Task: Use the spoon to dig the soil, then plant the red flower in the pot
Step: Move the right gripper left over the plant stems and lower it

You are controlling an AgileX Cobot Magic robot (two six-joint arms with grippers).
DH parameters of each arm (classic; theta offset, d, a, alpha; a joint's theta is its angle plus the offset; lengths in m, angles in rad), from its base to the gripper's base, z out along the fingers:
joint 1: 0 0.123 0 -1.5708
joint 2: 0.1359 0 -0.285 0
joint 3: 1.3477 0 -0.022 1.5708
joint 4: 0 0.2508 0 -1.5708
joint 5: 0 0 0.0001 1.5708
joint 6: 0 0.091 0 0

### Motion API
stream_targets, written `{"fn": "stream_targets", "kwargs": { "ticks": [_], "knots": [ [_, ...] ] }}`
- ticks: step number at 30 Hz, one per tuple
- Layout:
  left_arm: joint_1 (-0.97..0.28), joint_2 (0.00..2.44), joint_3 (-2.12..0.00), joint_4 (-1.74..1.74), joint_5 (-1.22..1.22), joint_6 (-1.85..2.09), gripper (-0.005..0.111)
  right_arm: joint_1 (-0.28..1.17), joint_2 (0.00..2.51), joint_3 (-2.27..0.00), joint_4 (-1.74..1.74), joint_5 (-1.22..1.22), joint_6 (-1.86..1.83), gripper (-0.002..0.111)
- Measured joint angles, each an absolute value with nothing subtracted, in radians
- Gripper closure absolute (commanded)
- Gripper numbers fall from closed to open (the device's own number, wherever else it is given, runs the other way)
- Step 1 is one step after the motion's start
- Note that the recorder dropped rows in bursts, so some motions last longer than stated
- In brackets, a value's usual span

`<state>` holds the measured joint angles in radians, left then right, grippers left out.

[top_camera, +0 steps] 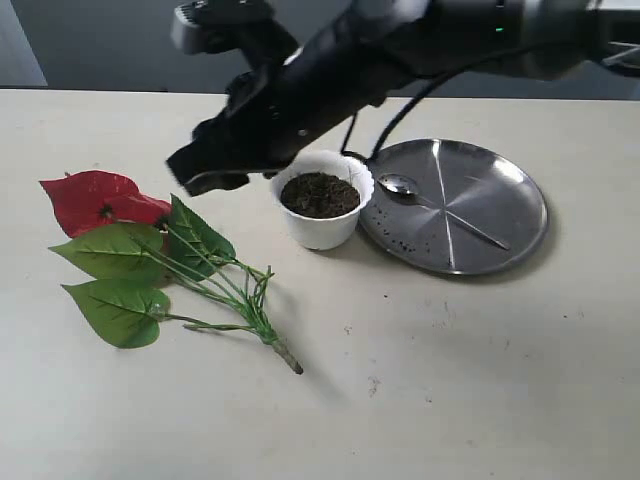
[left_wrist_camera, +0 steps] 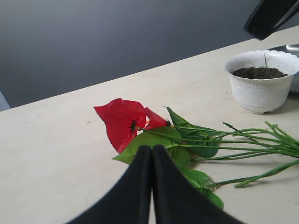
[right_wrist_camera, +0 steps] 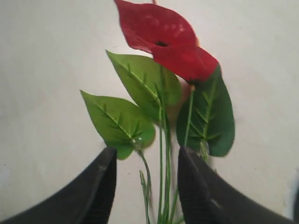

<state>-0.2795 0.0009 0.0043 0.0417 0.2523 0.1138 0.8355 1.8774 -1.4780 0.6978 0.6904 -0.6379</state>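
The red flower (top_camera: pixel 100 200) lies flat on the table left of the pot, its stalk pointing to the front right. The white scalloped pot (top_camera: pixel 322 228) holds dark soil (top_camera: pixel 320 194). The spoon (top_camera: pixel 400 187) rests on the steel plate (top_camera: pixel 500 225) right of the pot. My right gripper (top_camera: pixel 200 172) reaches across past the pot and hangs open over the leaves. In the right wrist view its jaws (right_wrist_camera: pixel 145 156) straddle the green stems (right_wrist_camera: pixel 163 182) without touching them, below the red blooms (right_wrist_camera: pixel 163 39). My left gripper (left_wrist_camera: pixel 151 148) is shut and empty, short of the flower (left_wrist_camera: pixel 122 122).
The right arm (top_camera: pixel 400 50) crosses above the pot's back edge. The pot (left_wrist_camera: pixel 259 95) with its soil (left_wrist_camera: pixel 259 73) stands beyond the stems in the left wrist view. Scattered soil crumbs (top_camera: pixel 372 385) lie on the table in front of the pot.
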Motion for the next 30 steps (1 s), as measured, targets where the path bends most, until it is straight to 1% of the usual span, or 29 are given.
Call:
{"fn": "stream_targets", "kwargs": {
  "ticks": [4, 8, 11, 18, 22, 30],
  "knots": [
    [-0.280, 0.001, 0.004, 0.042, 0.252, 0.114, 0.106, 0.920, 1.971, -1.618, 0.507, 0.698, -0.514, 0.066],
    [-0.280, 0.001, 0.004, 0.042, 0.252, 0.114, 0.106, 0.956, 2.108, -1.804, 0.284, 0.821, -0.353, 0.066],
    [-0.280, 0.001, 0.004, 0.042, 0.252, 0.114, 0.106, 0.965, 2.224, -1.936, 0.228, 0.935, -0.316, 0.066],
    [-0.280, 0.001, 0.004, 0.042, 0.252, 0.114, 0.106, 0.969, 2.410, -2.175, 0.130, 1.059, -0.236, 0.066],
    [-0.280, 0.001, 0.004, 0.042, 0.252, 0.114, 0.106, 0.969, 2.465, -2.225, 0.102, 1.079, -0.221, 0.066],
    [-0.280, 0.001, 0.004, 0.042, 0.252, 0.114, 0.106, 0.978, 2.514, -2.232, 0.094, 1.114, -0.219, 0.066]
  ]
}}
